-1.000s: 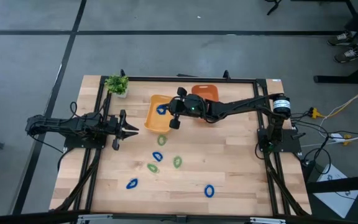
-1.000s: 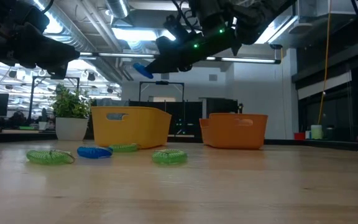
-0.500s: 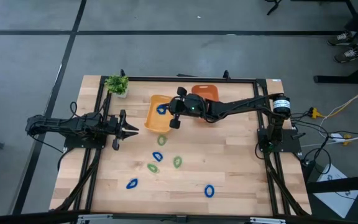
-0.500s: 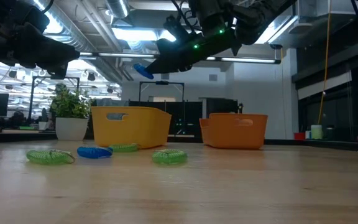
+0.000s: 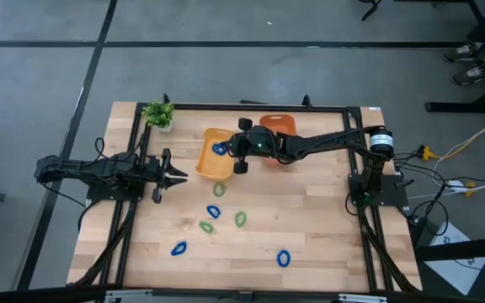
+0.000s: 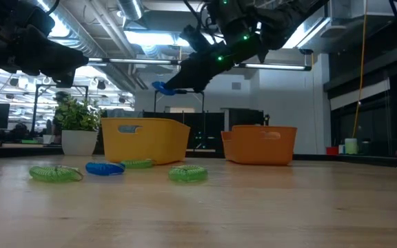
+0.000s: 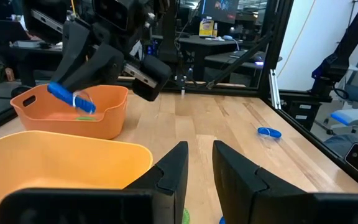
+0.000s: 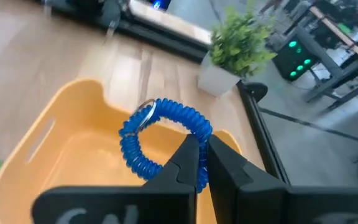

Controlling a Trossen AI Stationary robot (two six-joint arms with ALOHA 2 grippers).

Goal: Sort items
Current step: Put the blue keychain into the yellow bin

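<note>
Right tool (image 8: 197, 163) pinches coiled blue ring (image 8: 160, 134) above smooth yellow bin (image 8: 55, 134).

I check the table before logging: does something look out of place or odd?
Nothing stands out. The right gripper holds a blue ring over the yellow bin; a green ring is in the orange bin; the other rings lie loose on the table, awaiting sorting.

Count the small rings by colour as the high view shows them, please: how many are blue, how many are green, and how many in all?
Blue rings: 4 (3 on the table, 1 in the right gripper)
Green rings: 3 (all on the table)
Total: 7
</note>
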